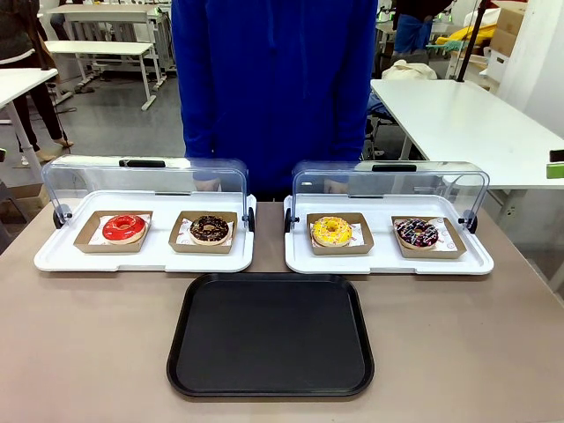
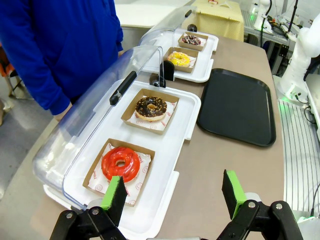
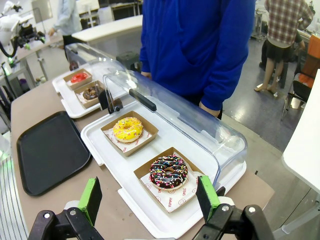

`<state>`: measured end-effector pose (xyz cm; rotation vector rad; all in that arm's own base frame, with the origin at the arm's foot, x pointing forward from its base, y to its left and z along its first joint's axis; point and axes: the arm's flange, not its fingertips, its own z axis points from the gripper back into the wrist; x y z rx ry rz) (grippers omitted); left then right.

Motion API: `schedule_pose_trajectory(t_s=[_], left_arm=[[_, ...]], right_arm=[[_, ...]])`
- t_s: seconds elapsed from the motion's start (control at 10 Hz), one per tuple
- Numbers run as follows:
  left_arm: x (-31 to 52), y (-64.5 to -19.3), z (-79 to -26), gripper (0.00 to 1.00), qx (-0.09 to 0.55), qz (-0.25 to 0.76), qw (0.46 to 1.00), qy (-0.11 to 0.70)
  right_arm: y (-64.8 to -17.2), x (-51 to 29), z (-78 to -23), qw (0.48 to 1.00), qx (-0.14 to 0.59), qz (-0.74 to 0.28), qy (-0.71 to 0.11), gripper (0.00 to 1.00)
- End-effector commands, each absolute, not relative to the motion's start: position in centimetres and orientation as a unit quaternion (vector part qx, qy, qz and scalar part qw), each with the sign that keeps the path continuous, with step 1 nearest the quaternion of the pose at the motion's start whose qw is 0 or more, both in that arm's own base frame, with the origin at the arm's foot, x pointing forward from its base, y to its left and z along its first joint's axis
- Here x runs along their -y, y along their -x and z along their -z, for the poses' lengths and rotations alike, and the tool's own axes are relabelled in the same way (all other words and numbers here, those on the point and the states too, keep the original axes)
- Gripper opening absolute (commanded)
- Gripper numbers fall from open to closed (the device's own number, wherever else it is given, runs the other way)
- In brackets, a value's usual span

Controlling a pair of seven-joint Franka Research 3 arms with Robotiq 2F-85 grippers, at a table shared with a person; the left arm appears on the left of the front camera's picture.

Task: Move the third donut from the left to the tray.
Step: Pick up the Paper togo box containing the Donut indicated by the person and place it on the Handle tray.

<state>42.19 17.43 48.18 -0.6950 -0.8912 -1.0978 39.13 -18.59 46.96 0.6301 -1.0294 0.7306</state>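
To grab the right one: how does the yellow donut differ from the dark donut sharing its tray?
The yellow donut has plain yellow icing with fine specks; the dark donut has chocolate icing with coloured sprinkles. From the front, the yellow donut sits left, the dark donut right. Both are rings in brown cardboard holders.

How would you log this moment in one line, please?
yellow donut: on white tray | black tray: awaiting donut | left hand: open | right hand: open
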Motion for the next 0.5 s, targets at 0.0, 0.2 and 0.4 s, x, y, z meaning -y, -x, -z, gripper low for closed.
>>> schedule_pose_trajectory(t_s=[0.0,0.2,0.4], left_arm=[[-17.45,-42.16,-48.21,1.00,0.406,0.495,0.700,0.317],[-17.45,-42.16,-48.21,1.00,0.406,0.495,0.700,0.317],[-17.45,-42.16,-48.21,1.00,0.406,0.495,0.700,0.317]], right_arm=[[-39.64,18.52,-46.94,0.750,0.490,-0.340,-0.287,1.00],[-39.64,18.52,-46.94,0.750,0.490,-0.340,-0.287,1.00],[-39.64,18.52,-46.94,0.750,0.490,-0.340,-0.287,1.00]])
